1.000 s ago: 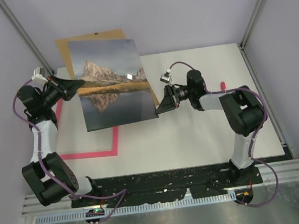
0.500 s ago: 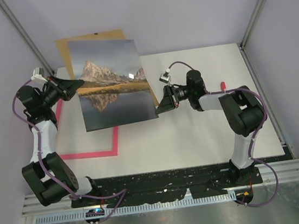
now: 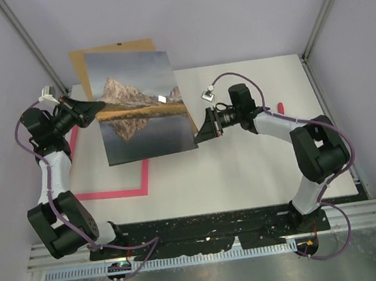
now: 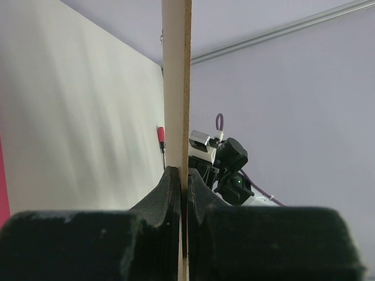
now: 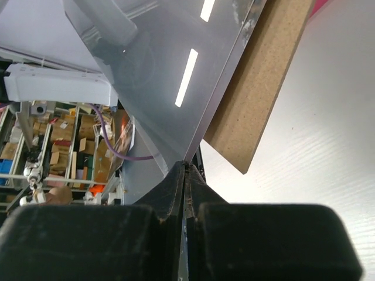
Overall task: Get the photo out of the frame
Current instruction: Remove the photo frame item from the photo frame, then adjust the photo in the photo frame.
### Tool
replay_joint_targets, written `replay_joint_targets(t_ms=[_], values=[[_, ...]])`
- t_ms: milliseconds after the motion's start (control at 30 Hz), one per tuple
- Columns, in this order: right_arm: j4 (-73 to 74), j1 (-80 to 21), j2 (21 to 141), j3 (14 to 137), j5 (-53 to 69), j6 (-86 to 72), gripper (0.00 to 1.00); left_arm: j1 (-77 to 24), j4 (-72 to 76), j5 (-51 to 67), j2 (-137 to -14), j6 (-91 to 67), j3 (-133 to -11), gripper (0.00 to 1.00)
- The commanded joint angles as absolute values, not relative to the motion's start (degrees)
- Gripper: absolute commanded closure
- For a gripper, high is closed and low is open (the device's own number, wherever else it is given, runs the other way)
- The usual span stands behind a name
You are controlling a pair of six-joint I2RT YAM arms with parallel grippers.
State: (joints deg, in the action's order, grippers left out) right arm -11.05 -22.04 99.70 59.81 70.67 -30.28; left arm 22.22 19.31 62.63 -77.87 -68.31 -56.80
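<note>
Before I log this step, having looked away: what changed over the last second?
The right fingers closed on the photo's lower right corner in the top view, and that arm's elbow swung outward to the right. The left fingers stay clamped on the backing board; the pink frame lies unmoved.

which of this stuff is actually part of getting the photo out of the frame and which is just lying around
Part of the job:
- photo, pinched at its lower corner by the right hand
- brown backing board, clamped in the left hand
- pink frame, lying flat

Just lying about:
- small red tool, far right on the table
</note>
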Motion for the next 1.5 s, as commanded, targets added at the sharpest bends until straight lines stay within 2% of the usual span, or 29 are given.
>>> replay_joint_targets(t_ms=[0,100,233,300,667,1100,1467], values=[[-0.37,-22.32,95.01,63.02,62.68,-19.09,0.92,22.68,21.8,64.69,-75.41,-68.38,-58.01,1.0],[1.58,-22.15,93.17,62.41,61.0,-17.4,0.92,22.68,21.8,65.04,-75.59,-68.29,-58.01,1.0],[2.63,-21.89,92.02,62.31,58.72,-16.09,0.92,22.76,21.88,65.3,-75.32,-68.29,-57.83,0.93],[2.81,-21.36,92.02,62.49,58.45,-16.0,0.92,22.85,21.97,65.48,-75.32,-68.29,-57.57,0.93],[6.15,-18.64,92.46,63.37,53.44,-14.59,0.92,23.29,21.27,65.92,-75.85,-67.24,-57.3,1.0],[9.92,-16.08,98.17,62.93,50.27,-12.48,0.92,23.73,-1.83,60.21,-77.87,-46.33,-59.24,1.0],[14.76,-13.63,100.81,61.0,42.55,-8.09,0.92,24.08,-8.69,54.23,-82.09,-37.1,-58.97,1.0]])
